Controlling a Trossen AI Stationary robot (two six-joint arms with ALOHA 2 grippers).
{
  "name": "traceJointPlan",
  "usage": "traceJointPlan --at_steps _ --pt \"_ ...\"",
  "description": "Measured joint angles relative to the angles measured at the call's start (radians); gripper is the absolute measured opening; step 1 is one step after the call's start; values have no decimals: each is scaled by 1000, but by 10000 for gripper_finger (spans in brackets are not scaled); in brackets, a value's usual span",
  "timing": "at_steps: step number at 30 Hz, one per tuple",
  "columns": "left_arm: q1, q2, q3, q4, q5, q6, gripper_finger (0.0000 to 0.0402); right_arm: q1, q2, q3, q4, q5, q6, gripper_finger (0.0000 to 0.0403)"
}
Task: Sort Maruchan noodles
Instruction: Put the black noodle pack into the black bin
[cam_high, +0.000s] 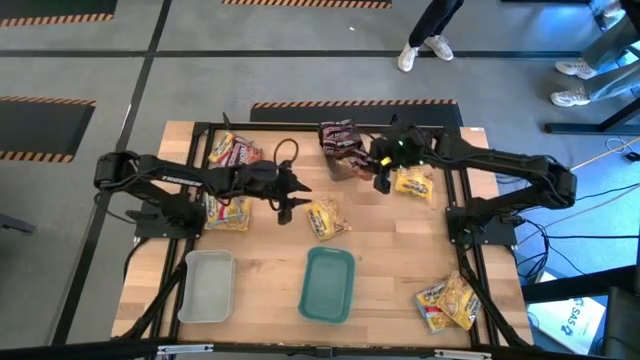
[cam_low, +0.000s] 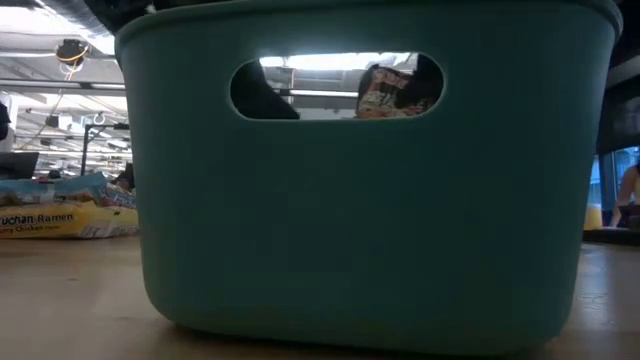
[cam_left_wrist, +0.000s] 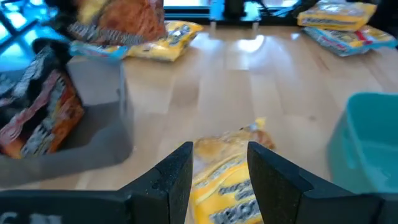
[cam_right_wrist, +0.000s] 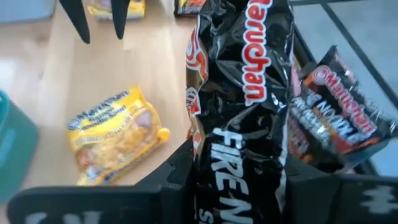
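Black crinkly plastic packet (cam_right_wrist: 239, 118), clamped in right gripper (cam_right_wrist: 239, 171): "Maruchan" in red-white up top, "FIRE" in white below, rest cut off. Dark maroon-black packet (cam_right_wrist: 339, 121) just beside it: "Maruchan" on a red band. Low view, yellow flat packet (cam_low: 62, 222) on the wooden table: "…uchan Ramen", w/ "Chicken" under it.

Grey floor (cam_high: 300, 60) fills the upper part of the high view, crossed by dark seams, with orange-and-black hazard stripes (cam_high: 350, 103) just above the wooden table (cam_high: 270, 275). At upper right, 2 people's legs in white shoes (cam_high: 424, 50). From the low view, ceiling lights and beams (cam_low: 60, 75) show at upper left.
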Motion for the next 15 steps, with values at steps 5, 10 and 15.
traceJointPlan --at_steps 5,10,15 --pt "39 1 -38 35 0 -3 147 -63 116 88 -12 -67 -130 96" --pt "47 1 -45 35 0 -10 147 -108 222 156 -26 -94 -267 96" --pt "47 1 -45 33 20 -10 147 -136 301 184 -25 -94 -397 96"
